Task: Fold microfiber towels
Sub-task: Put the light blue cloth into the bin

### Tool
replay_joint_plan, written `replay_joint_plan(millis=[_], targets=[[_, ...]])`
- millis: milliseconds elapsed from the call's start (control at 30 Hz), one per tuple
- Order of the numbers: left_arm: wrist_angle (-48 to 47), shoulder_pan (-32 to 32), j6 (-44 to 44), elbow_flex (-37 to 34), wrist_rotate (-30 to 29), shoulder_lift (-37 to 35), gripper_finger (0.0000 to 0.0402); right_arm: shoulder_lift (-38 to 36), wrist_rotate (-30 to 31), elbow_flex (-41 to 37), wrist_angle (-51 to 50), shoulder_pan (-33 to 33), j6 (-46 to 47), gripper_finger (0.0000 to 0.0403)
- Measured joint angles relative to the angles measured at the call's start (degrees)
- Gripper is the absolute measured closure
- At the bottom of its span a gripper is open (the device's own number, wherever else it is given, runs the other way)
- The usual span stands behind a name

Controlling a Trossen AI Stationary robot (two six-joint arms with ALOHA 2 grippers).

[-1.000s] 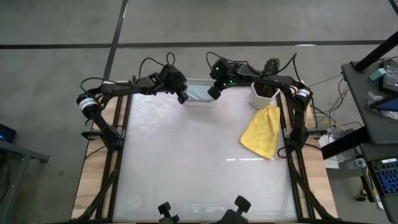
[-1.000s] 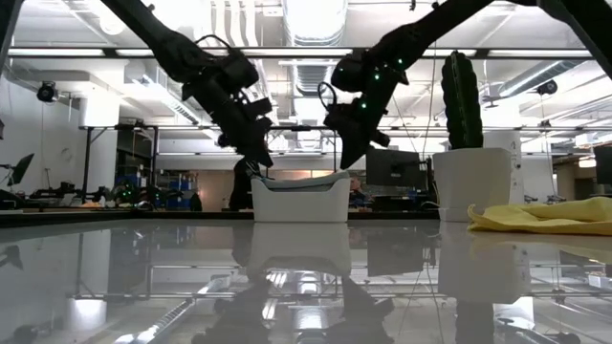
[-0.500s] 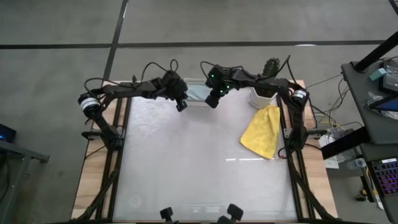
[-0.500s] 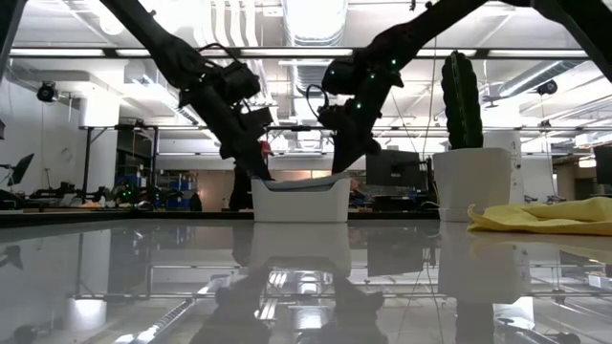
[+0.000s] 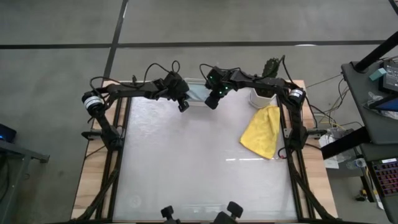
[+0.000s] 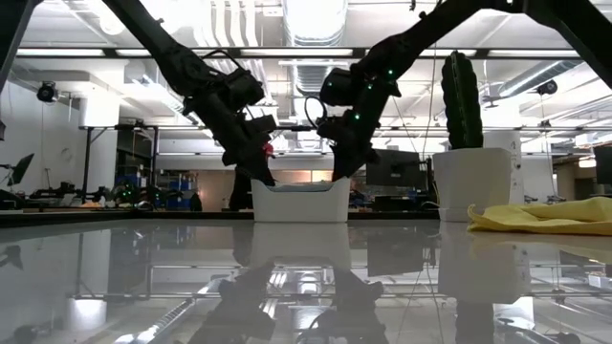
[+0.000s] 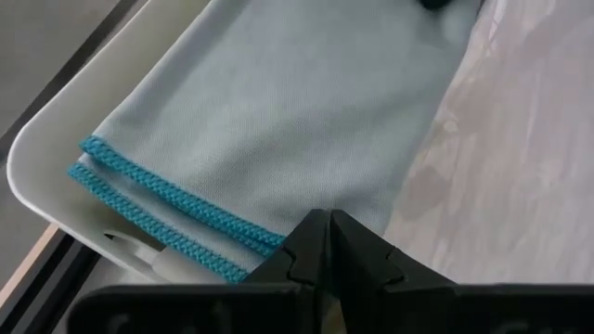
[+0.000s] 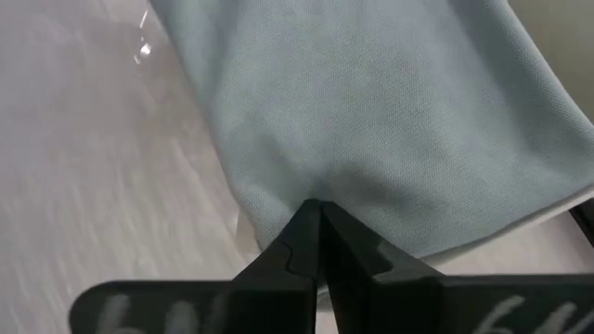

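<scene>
Grey concrete floor (image 5: 249, 22) surrounds my glossy white counter (image 5: 199, 162), and in the level view a workshop with ceiling lights and ducts stretches behind it.

Biggest of what sits on the counter is the yellow microfiber towel (image 5: 262, 130), lying loose and rumpled near the right edge, well apart from both my arms. Just beyond it, at the far right corner, stands a white pot (image 5: 261, 98) with a tall green cactus (image 6: 463, 98).

Against the middle of the far edge sits the white plastic tub (image 6: 298, 201). A pale blue-grey microfiber towel (image 7: 278, 111) lies folded in it, just inside the near wall; its teal stitched hem (image 7: 158, 199) shows as two lines, one layer on another.

Both my arms reach in from the far corners and meet over that tub. My left hand (image 7: 327, 243) is at the tub's left end, fingers pressed together, their tips pinching the towel's near edge where it lies at the rim. My right hand (image 8: 314, 232) is at the tub's right end, fingers likewise pressed together, nipping a small pucker of the same pale cloth.
</scene>
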Motion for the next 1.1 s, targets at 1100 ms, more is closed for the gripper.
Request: replay_joint_plan(millis=[1100], targets=[[9.72,2.36,2.19,0.39,-1.40,-4.31,0.0394,-1.02,0.43,5.57,-2.25,-0.85,-2.33,0.0394]])
